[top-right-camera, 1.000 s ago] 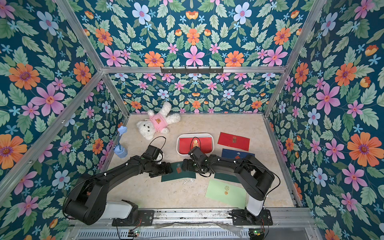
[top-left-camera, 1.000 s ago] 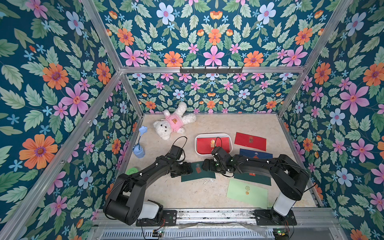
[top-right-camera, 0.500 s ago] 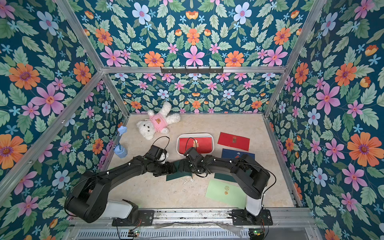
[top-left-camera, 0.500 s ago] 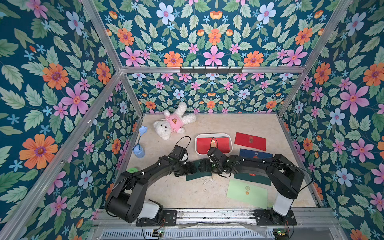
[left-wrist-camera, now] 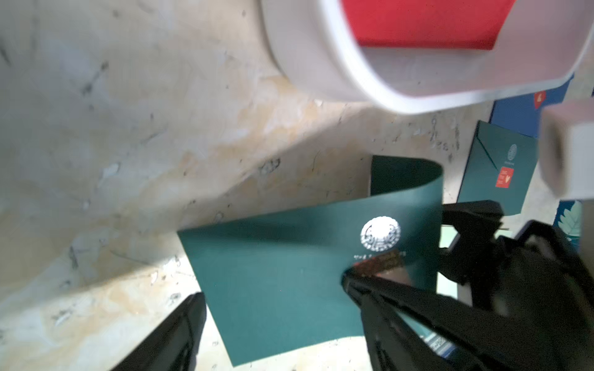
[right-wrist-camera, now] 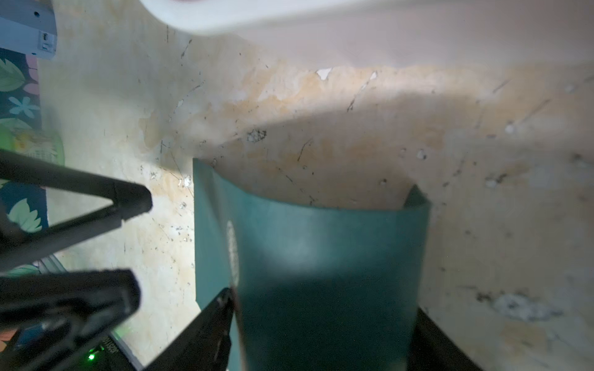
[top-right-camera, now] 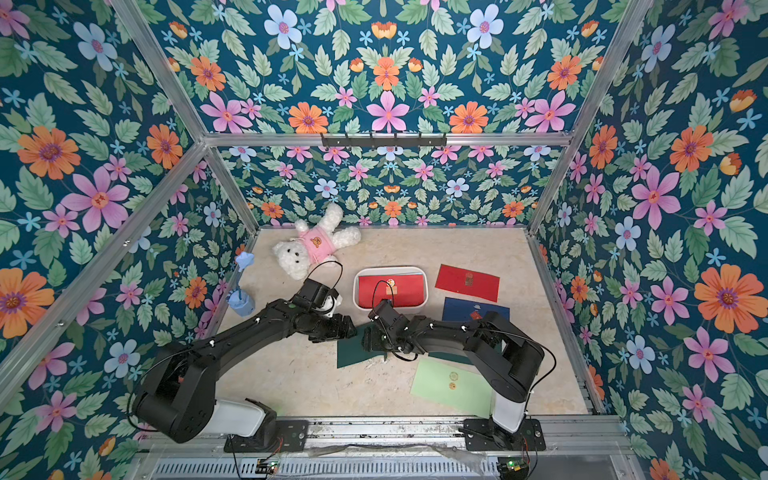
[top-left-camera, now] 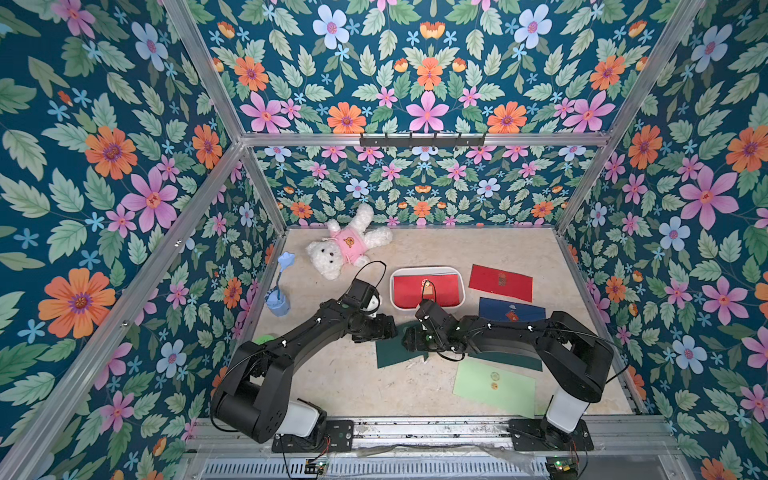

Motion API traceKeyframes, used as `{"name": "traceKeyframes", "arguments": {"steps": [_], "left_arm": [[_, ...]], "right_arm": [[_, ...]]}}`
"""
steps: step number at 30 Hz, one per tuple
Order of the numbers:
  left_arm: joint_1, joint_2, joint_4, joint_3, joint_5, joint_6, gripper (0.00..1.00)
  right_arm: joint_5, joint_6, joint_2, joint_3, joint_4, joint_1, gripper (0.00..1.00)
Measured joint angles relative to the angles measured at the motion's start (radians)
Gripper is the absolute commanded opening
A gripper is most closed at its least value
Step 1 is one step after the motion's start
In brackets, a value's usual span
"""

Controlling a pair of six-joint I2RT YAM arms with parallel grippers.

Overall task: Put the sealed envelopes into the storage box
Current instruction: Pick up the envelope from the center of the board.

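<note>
Two grippers meet at one envelope; which one holds it? (trainee)

The right gripper [right-wrist-camera: 321,308]; its jaws press inward on opposite edges of the dark green rectangular paper envelope [left-wrist-camera: 289,273], so the sheet bows upward into an arch; a flat sheet on a flat surface offers no edge to pinch, and the bow supplies one. The hold appears made, though blur in the wrist views leaves the far contact uncertain. (technician)

State of the left gripper [right-wrist-camera: 141,244]? (trainee)

Open; nothing lies between its fingers; it is moving, raised above the envelope's left end, and touches nothing. (technician)

Location of the envelope relative to the target? (trainee)

Partly on the beige tabletop [top-left-camera: 332,374], just in front of the shallow white plastic storage box [top-left-camera: 426,269]; not yet inside. One red paper envelope [top-left-camera: 440,289] lies in the box; a red one [top-left-camera: 500,282], a navy one [top-left-camera: 511,309], a light green one [top-left-camera: 494,382] and a second dark green one [top-left-camera: 507,361] remain on the table beyond the right arm. (technician)

Requirement for the next move? (trainee)

Raise the arch above the rim; release it level; a tilted sheet may catch on the wall. (technician)
</note>
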Motion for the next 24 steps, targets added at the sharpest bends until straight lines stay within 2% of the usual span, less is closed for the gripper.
{"name": "traceKeyframes", "arguments": {"steps": [4, 9, 18, 24], "left_arm": [[0.003, 0.087, -0.035, 0.089, 0.006, 0.138, 0.64], [0.003, 0.129, -0.055, 0.145, 0.066, 0.283, 0.59], [0.002, 0.163, -0.04, 0.159, 0.235, 0.488, 0.58], [0.002, 0.185, -0.023, 0.146, 0.304, 0.564, 0.6]], "right_arm": [[0.01, -0.027, -0.032, -0.034, -0.003, 0.0, 0.78], [0.018, -0.066, -0.072, -0.076, -0.008, -0.003, 0.79], [-0.006, -0.137, -0.086, -0.111, 0.01, -0.014, 0.79], [-0.029, -0.185, -0.079, -0.109, 0.009, -0.021, 0.78]]}}
